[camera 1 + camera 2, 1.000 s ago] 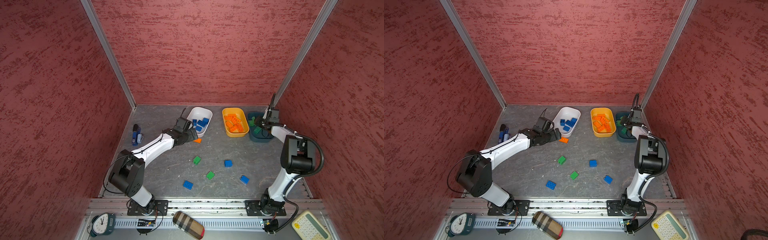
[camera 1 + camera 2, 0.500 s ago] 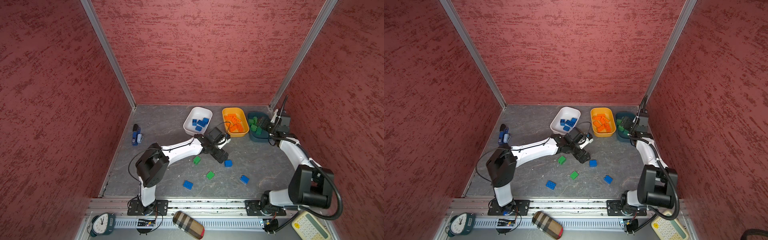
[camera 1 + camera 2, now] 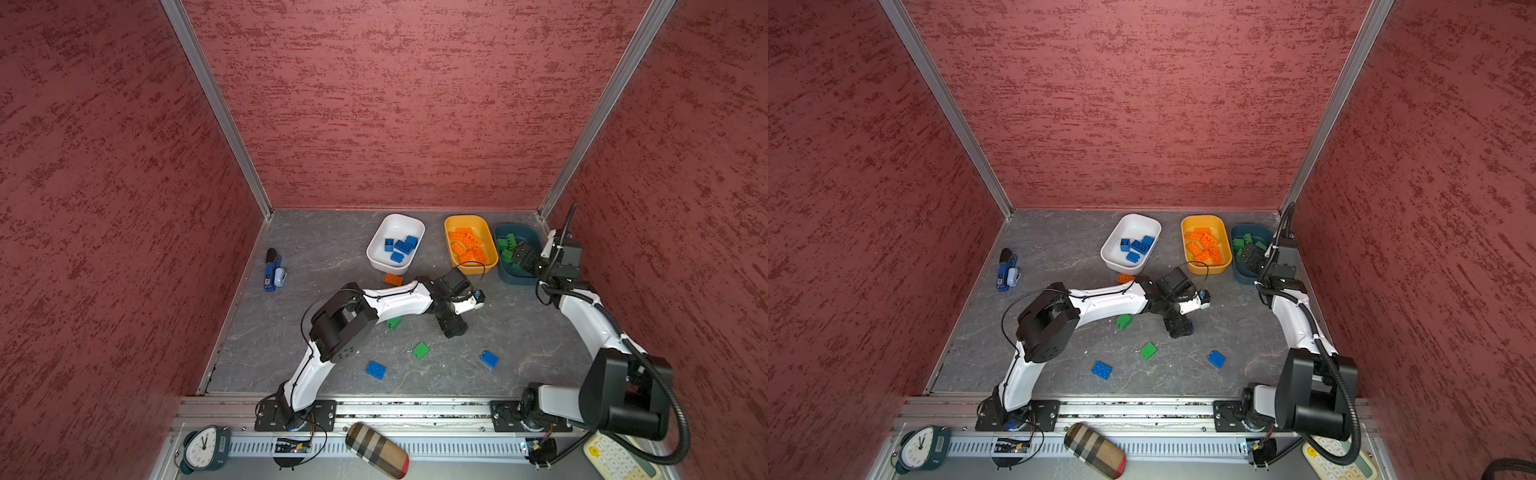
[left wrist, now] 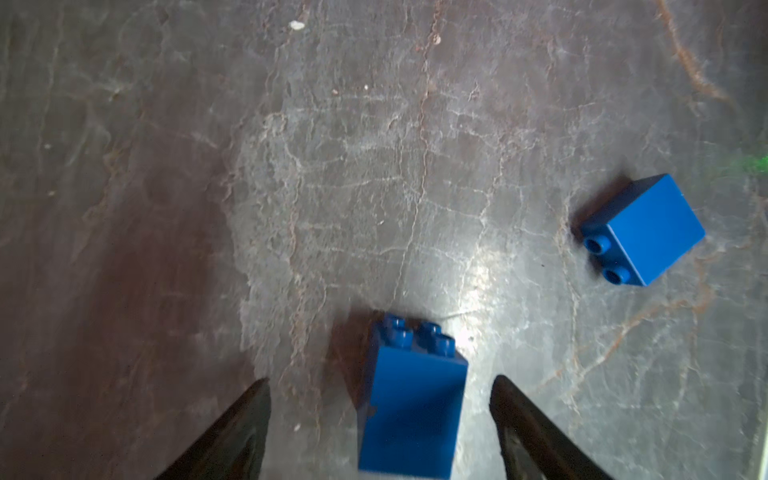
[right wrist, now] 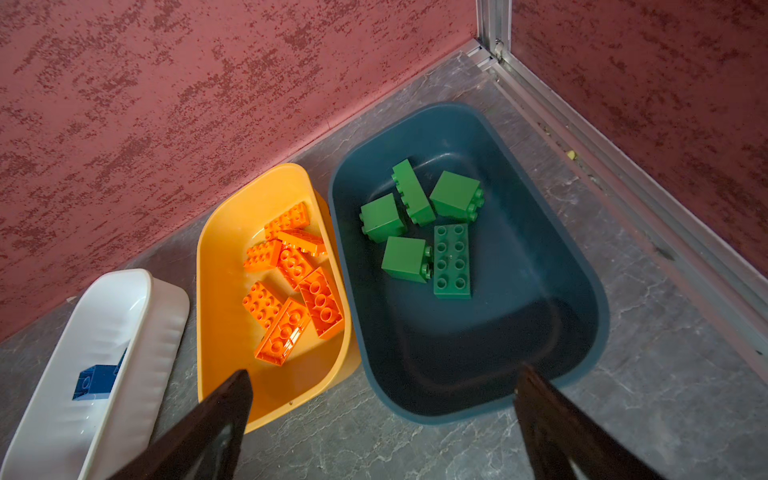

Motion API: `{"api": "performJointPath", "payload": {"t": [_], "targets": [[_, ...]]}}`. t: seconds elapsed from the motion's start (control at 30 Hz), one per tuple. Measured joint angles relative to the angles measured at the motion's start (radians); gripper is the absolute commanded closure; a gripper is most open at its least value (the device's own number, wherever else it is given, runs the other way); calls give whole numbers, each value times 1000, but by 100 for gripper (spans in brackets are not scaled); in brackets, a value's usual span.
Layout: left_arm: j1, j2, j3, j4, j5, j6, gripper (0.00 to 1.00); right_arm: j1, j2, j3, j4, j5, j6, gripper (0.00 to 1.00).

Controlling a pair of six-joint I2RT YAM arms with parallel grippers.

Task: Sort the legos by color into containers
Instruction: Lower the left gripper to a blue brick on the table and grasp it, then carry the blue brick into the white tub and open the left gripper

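Observation:
My left gripper [image 4: 381, 379] is open and straddles a blue lego [image 4: 411, 407] that lies on its side on the floor, with a gap at each finger. In a top view this gripper [image 3: 453, 328] is at mid-floor and hides the brick. Another blue lego [image 4: 642, 230] lies nearby. My right gripper [image 5: 385, 370] is open and empty above the near end of the teal container [image 5: 582, 291], which holds several green legos [image 5: 451, 262]. The yellow container [image 3: 469, 222] holds orange legos and the white container [image 3: 395, 226] holds blue ones. Loose on the floor are an orange lego [image 3: 392, 279], two green legos [image 3: 394, 322] [image 3: 421, 350] and three blue legos [image 3: 375, 370] [image 3: 489, 359].
A blue-and-black stapler-like gadget [image 3: 273, 270] lies by the left wall. Red walls close in on three sides. Past the front rail sit a clock [image 3: 203, 449], a plaid case [image 3: 376, 451] and a calculator [image 3: 615, 459].
My left arm swung from the orange lego beside the white container to the blue lego at mid-floor, and its jaws have narrowed around it. My right gripper opened wide at the teal container.

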Motion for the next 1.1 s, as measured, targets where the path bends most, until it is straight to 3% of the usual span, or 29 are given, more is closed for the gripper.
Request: {"api": "performJointPath", "payload": {"t": [0.23,0.43,0.73,1.1], "targets": [[-25,46,35,10,-42,38,41,0,0,0,1,-21,5,1],[-37,49,36,19,-52,18,74,0,0,0,5,-31,9,1],[11,14,-17,49,-27,-66,100,0,0,-10,4,-40,12,1],[132,-129,-102,142,50,-216,100,0,1,-17,12,-116,34,1]]}}
